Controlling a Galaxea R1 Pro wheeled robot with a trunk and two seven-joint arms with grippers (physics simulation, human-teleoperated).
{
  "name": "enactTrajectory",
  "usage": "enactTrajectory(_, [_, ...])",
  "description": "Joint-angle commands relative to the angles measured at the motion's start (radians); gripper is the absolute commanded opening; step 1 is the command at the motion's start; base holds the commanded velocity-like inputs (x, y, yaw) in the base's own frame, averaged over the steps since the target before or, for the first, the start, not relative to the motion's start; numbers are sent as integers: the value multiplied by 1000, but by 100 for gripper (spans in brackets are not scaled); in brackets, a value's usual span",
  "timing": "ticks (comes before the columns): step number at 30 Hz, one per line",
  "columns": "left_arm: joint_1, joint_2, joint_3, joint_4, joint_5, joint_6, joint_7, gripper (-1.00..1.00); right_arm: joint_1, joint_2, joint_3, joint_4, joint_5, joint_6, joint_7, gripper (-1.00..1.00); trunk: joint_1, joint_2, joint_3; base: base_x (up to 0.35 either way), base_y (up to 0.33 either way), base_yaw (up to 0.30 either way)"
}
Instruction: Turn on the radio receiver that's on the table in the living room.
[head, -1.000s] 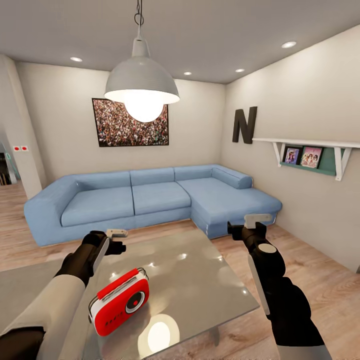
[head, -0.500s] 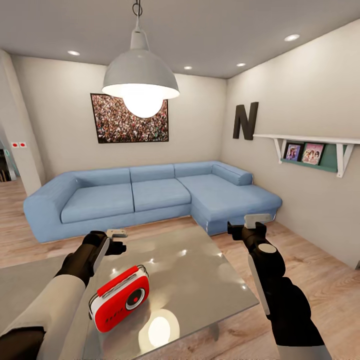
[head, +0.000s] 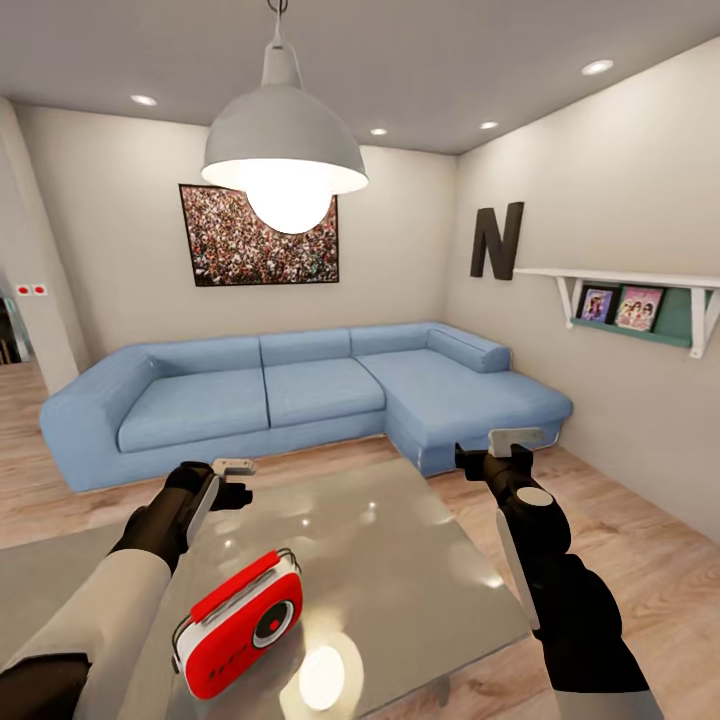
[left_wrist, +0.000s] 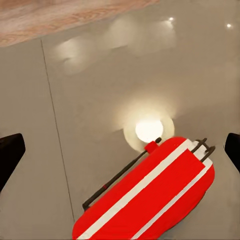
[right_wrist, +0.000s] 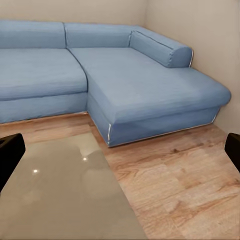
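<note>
The radio receiver (head: 240, 624) sits on the glossy grey tabletop (head: 400, 560), near the corner closest to the robot, on its left side. It's red with white trim, round dial facing the camera, and the thin wire handle runs along the top. The left wrist view looks right down on it (left_wrist: 152, 197), next to the bright reflection of the pendant lamp (head: 284, 150) in the tabletop.

The left end effector (head: 238, 480) hangs over the tabletop just past the radio, not touching it. Its fingers are spread wide and nothing's in them. The right end effector (head: 505, 450) is up over the far right corner of the tabletop, also wide open and empty.

Behind all that there's the blue L-shaped sofa (head: 300, 395), a crowd picture (head: 258, 237) and a black letter N (head: 497, 241) on the walls.
</note>
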Motion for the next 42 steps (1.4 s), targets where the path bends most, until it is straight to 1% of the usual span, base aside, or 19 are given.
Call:
enactTrajectory(1, [0,0,0,0,0,0,0,100,0,0,0,0,0,0,0,100,0,0,0,75,32,0])
enactTrajectory(11, [0,0,0,-1,0,-2,0,100,0,0,0,0,0,0,0,100,0,0,-3,12,5,0])
enactTrajectory(35, [0,0,-2,7,0,-2,0,100,0,0,1,-1,-1,0,0,100,0,0,-40,0,0,0])
enactTrajectory(42, [0,-6,-3,8,0,-2,0,100,0,0,1,-1,0,0,-2,100,0,0,-47,0,0,0])
